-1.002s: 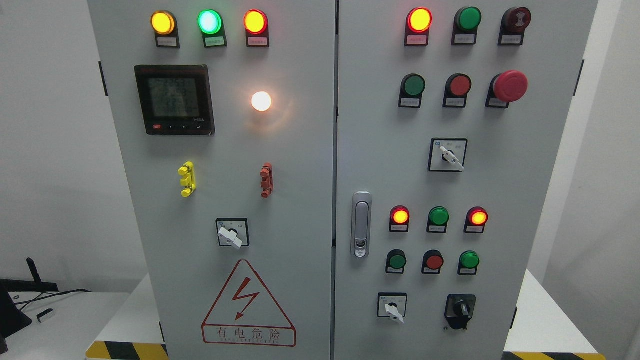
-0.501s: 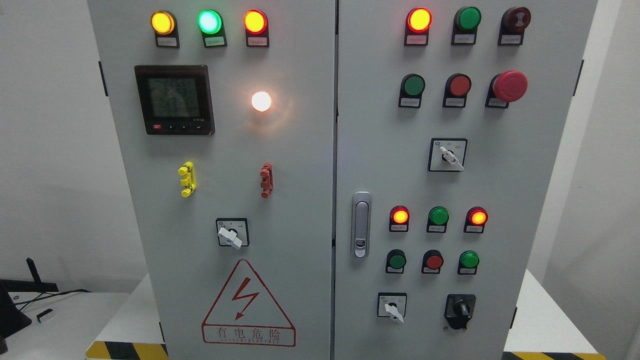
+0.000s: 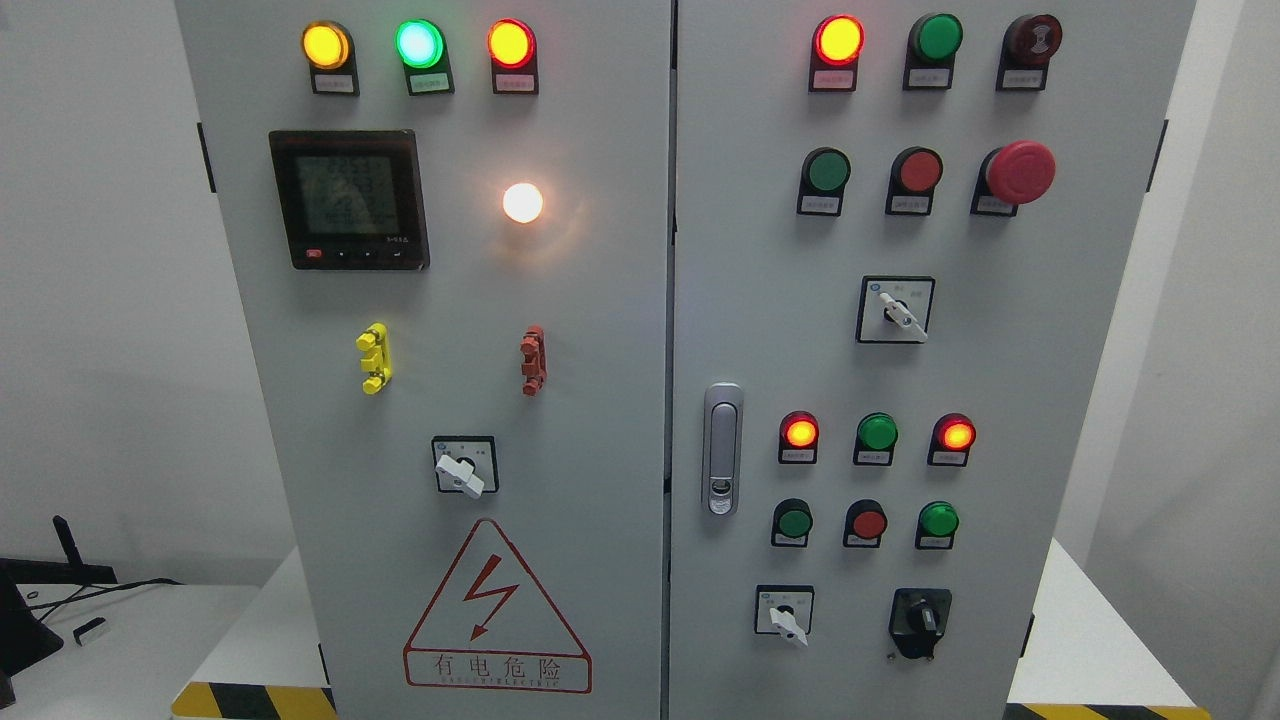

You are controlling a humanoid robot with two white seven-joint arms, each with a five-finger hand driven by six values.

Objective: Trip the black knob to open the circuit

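**Neither robot hand in view; black knob waits at the cabinet's lower right**

Neither robot hand shows in the head view, left or right, so how far either is open, and whether it has hold of anything, cannot be told. No arm enters from the bottom edge or either lower corner.

With no robot hand to measure from, the bearing is given from the camera: the black knob [image 3: 921, 622] sits low on the right door [image 3: 1000, 380] of the cabinet [image 3: 600, 300], near the bottom right of the picture. That side belongs to the right arm, so by judgement the right one is nearer and would reach up and forward to it. The knob's handle stands close to upright, its long axis roughly vertical, perhaps tipped a little; tripping it likely calls for a turn about an axis pointing straight out of the door.

Just left of it, on the same row, is a white selector [image 3: 785, 612] with its lever angled down to the right, near enough to be brushed by a wide approach. Above the pair are three buttons [image 3: 868, 523], then three lamps [image 3: 878, 433], the outer two lit red. The door handle [image 3: 722, 450] lies further left.

A white surface [image 3: 1090, 640] carries the cabinet, with hazard striping [image 3: 255, 700] along its front edge. Pale walls stand behind; a dark device and cable [image 3: 60, 590] lie at far left.
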